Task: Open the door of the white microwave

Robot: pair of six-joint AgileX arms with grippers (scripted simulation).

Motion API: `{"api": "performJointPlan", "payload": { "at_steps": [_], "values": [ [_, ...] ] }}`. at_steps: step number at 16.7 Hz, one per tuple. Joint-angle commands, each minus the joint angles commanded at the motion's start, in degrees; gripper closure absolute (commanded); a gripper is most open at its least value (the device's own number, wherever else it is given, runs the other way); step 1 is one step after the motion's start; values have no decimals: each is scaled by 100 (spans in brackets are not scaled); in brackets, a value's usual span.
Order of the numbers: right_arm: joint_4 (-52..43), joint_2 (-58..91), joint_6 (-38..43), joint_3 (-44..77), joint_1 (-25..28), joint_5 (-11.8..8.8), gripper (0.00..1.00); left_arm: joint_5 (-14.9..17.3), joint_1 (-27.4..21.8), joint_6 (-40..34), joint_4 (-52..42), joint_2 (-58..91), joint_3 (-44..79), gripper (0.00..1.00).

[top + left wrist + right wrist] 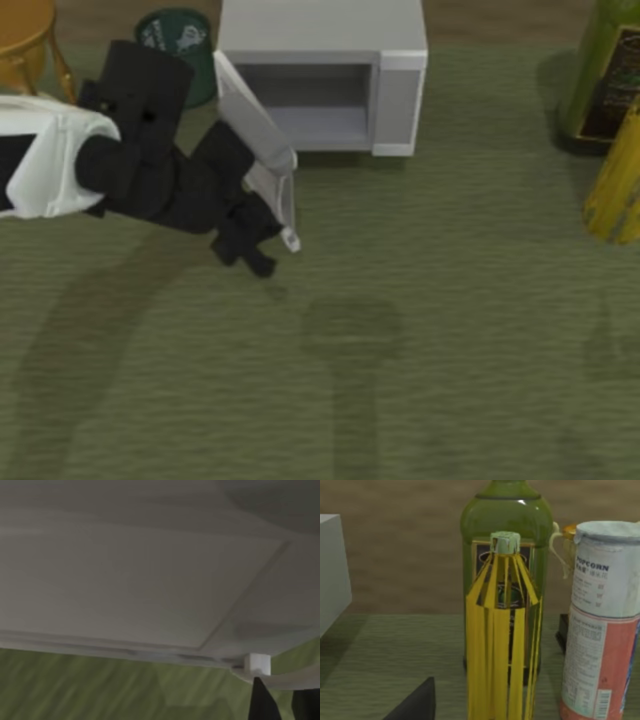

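A green, faintly ribbed cloth (450, 330) covers the table; a brown strip (500, 18) runs along its far edge. The microwave (322, 30) stands at the far middle, its grey cavity (310, 105) exposed. The door (255, 125) is swung out to the left and toward the near side, hinged at the cavity's left edge, with its handle (289, 205) at the free end.

The left gripper (262, 232) sits at that handle, the arm reaching in from the left edge; in its wrist view the door panel (130, 590) fills most of the picture and one dark finger (262, 702) shows just under the handle's end block (259, 663). Whether the fingers clamp the handle I cannot tell.

A green cup (178, 40) stands behind the left arm, a yellow stool (30, 45) at the far left corner. On the right edge stand a green bottle (600, 70) and a yellow bottle (615, 185); the right wrist view adds a popcorn can (600, 620) beside them. The near half and middle right of the cloth lie open. The right gripper is not in the top view.
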Motion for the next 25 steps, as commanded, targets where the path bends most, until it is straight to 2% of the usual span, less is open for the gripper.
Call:
{"api": "performJointPlan", "payload": {
  "at_steps": [5,25],
  "values": [
    [0,0,0,0,0,0,0,148,135,274,-119,-8,31,100],
    [0,0,0,0,0,0,0,151,137,280,-122,-8,31,100]
  ]
}}
